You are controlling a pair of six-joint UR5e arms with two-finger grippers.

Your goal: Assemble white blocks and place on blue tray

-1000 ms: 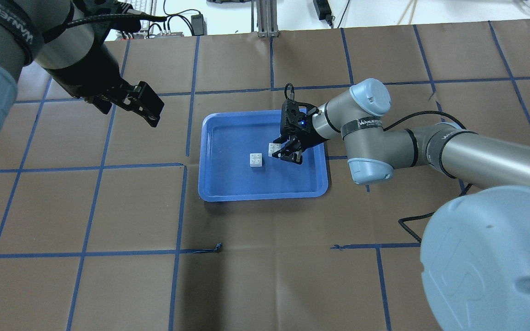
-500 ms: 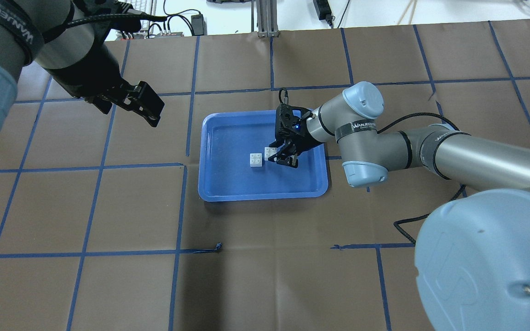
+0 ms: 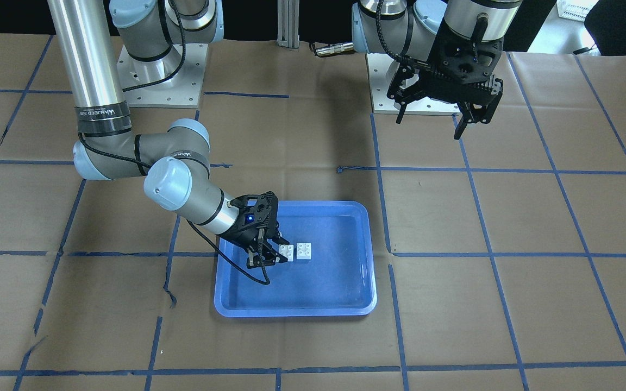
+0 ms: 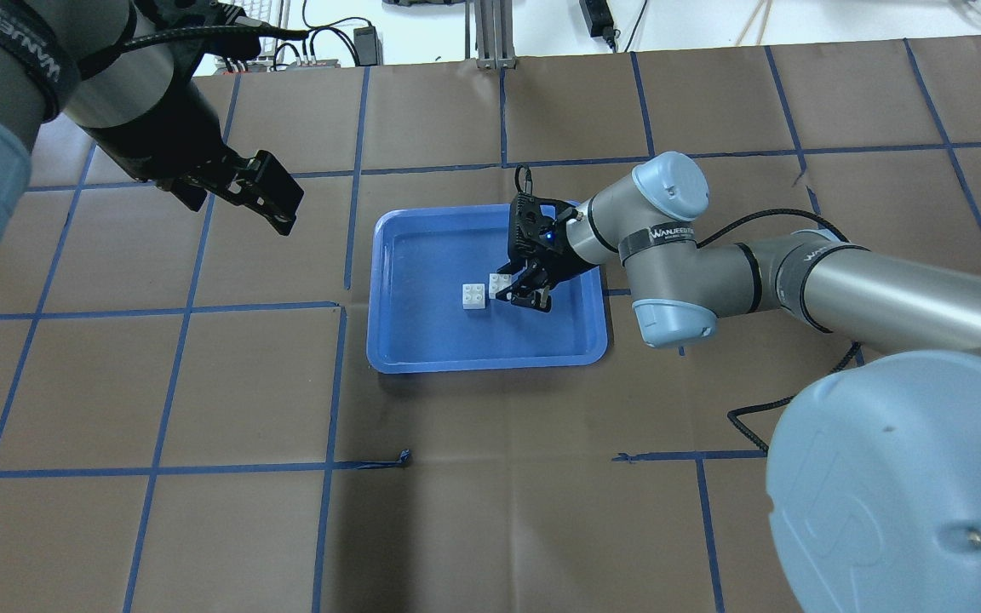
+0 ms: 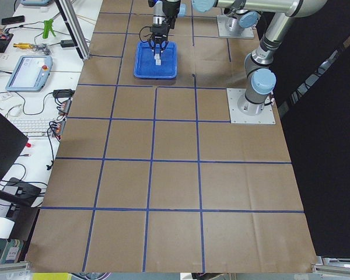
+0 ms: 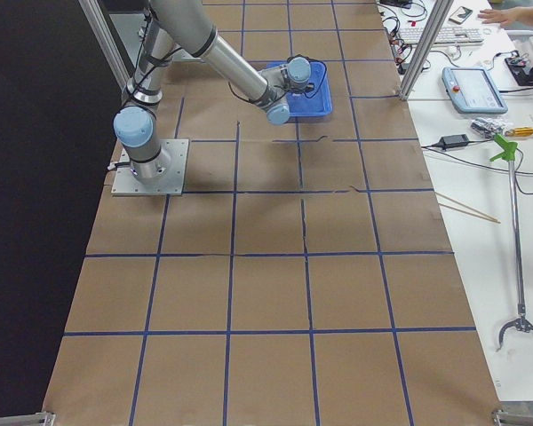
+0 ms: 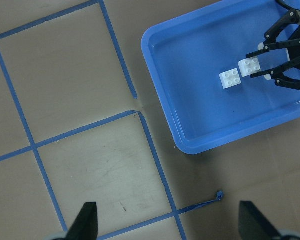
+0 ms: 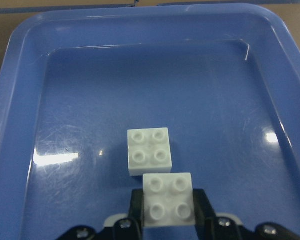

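Observation:
The blue tray (image 4: 388,353) lies in the middle of the table; it also shows in the front view (image 3: 345,304) and the right wrist view (image 8: 20,100). One white block (image 4: 474,295) (image 3: 304,250) (image 8: 149,151) rests studs-up on the tray floor. My right gripper (image 4: 514,291) (image 3: 268,255) is shut on the second white block (image 4: 501,280) (image 3: 287,252) (image 8: 168,200) and holds it low over the tray, right beside the first. Both blocks show in the left wrist view (image 7: 230,79) (image 7: 251,65). My left gripper (image 4: 279,206) (image 3: 430,125) is open and empty, high above the table left of the tray.
Brown paper with a blue tape grid covers the table (image 4: 201,383). A loose end of tape (image 4: 401,460) sticks up in front of the tray. A black cable (image 4: 763,417) hangs from my right arm. Desks with tools stand beyond the table's far edge (image 6: 480,89).
My right gripper has moved a little left with its white block, closer to the block on the tray floor. My left arm has not moved.

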